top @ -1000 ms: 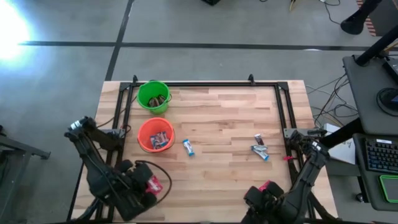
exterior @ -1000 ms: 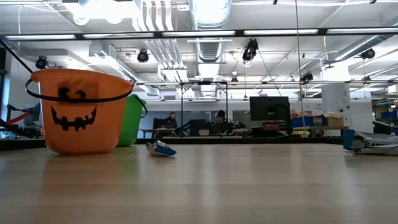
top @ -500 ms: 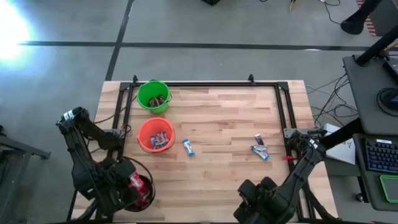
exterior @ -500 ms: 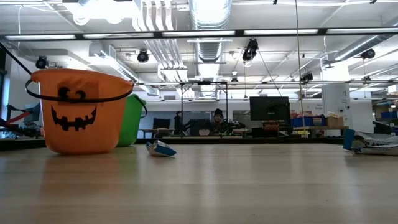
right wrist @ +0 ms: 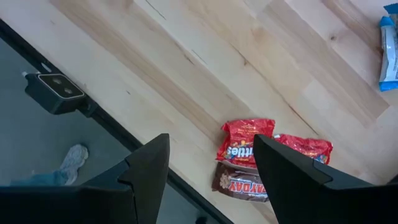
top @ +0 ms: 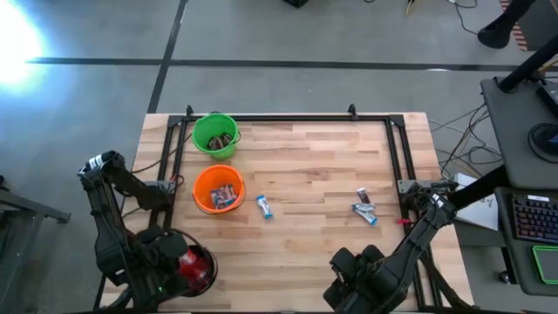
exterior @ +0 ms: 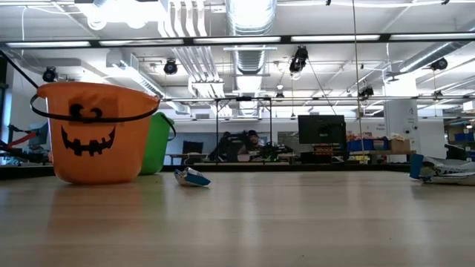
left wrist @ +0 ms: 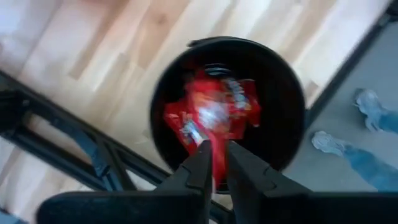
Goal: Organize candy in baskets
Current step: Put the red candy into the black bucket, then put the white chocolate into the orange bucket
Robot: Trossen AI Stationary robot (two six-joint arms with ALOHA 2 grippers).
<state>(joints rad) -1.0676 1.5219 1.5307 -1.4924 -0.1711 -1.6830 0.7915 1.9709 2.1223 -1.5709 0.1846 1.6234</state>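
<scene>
My left gripper (left wrist: 215, 163) hangs near the table's near-left corner, over the black bucket (left wrist: 283, 106) (top: 206, 264). It is shut on a red candy, and more red candies (left wrist: 214, 112) lie in that bucket. My right gripper (right wrist: 211, 180) is open above two red candies (right wrist: 244, 143) and a brown one (right wrist: 239, 183) near the table's near edge. The orange bucket (top: 218, 189) (exterior: 93, 133) and the green bucket (top: 214, 135) (exterior: 157, 141) stand on their bases at the left. A blue-and-white candy (top: 263, 207) (exterior: 191, 176) lies flat beside the orange bucket. My left gripper pinches a red wrapper (left wrist: 216, 169) between its two fingers, coming from above and pointing down. The candy is lifted clear above the black bucket's mouth. The fingers hide only a small part of the wrapper, and seem to have it near one end.
More candies (top: 364, 208) (exterior: 438, 172) lie near the right rail. A black metal frame (top: 288, 117) runs round the table's edges. The middle of the wooden top (top: 305, 174) is bare. A person's shoes (left wrist: 367, 106) show on the floor beyond the near-left corner.
My left arm has swung toward the table's left edge, carrying the red candy with it, and now stands over the black bucket. My right arm has shifted slightly toward the left along the near edge.
</scene>
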